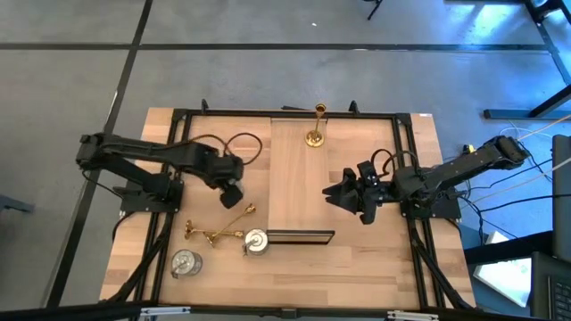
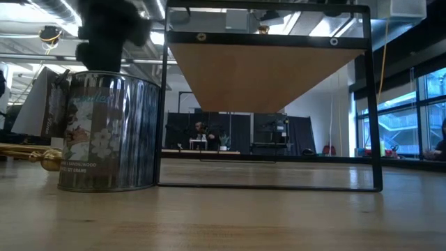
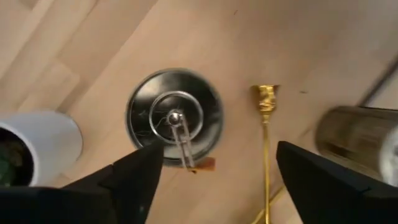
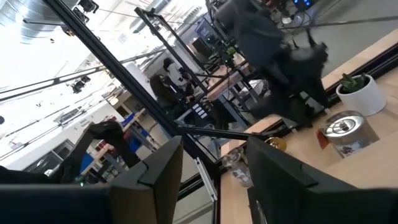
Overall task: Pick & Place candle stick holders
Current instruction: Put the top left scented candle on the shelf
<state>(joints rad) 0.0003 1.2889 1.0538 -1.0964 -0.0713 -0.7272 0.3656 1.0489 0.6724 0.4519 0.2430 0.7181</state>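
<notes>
Left gripper point(image 1: 232, 193) hangs over the left part of the table point(image 1: 393, 267), fingers point(image 3: 134, 177) spread wide, nothing between them. In the left wrist view a squat silvery cup point(image 3: 175, 118) sits directly below and ahead of the open fingers, seen from the top, round with a wire loop inside; not touched. Beside it lies a slim gold stick holder point(image 3: 265, 143) on its side, cup end pointing away from the gripper. A second silvery cylinder point(image 3: 357, 143) shows at the edge, past the other finger. White pot with a green plant point(image 3: 37, 146) on the opposite side.

High view: two gold sticks point(image 1: 223, 227) lie crossed on the table just nearer the front edge than the left gripper, apart from it. One silvery tin point(image 1: 255, 242) lies touching the end of a dark-edged bar at the wooden board point(image 1: 308, 178); another tin point(image 1: 186, 261) stands near the front left corner. A third gold holder point(image 1: 316, 125) stands upright on the board's far end, well apart from both grippers.

Right gripper point(image 1: 343, 194) hovers at the board's right edge, fingers point(image 4: 158, 174) partly apart, holding nothing visible.

Low view: a silvery tin point(image 2: 108, 132) with a flower label stands close, a gold stick end point(image 2: 31, 155) lying beside it.
</notes>
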